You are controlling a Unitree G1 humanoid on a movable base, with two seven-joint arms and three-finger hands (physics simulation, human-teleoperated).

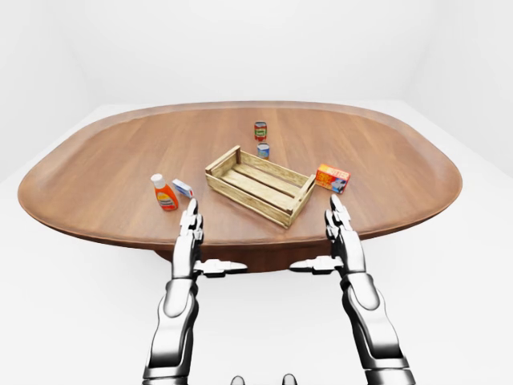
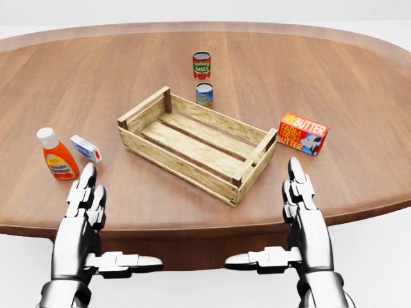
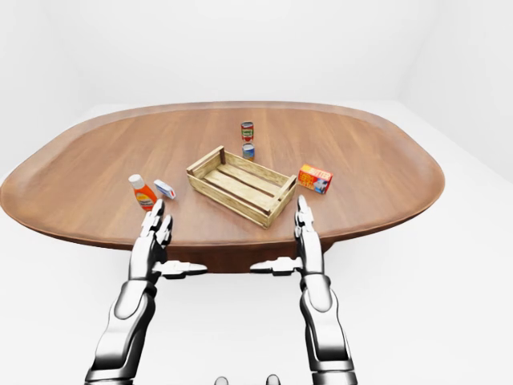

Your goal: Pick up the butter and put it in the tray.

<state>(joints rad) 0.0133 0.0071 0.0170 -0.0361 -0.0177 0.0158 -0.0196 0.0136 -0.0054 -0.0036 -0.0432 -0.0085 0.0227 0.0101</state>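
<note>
Butter (image 2: 304, 134) right of tray (image 2: 196, 144), both hands' fingers (image 2: 298, 186) spread wide, empty.

The orange butter box (image 2: 303, 133) reads "BUTTER" and "FARM FRESH BUTTER"; some other labels are too small to read.

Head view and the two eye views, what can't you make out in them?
- Small blue-white packet: print too small to read in any view.
- Lower can: label too small to read.
- Table: left and right ends cut off by the head view's edges.
- Left robot hand and right robot hand: forearms cut off by the bottom edge.
</note>
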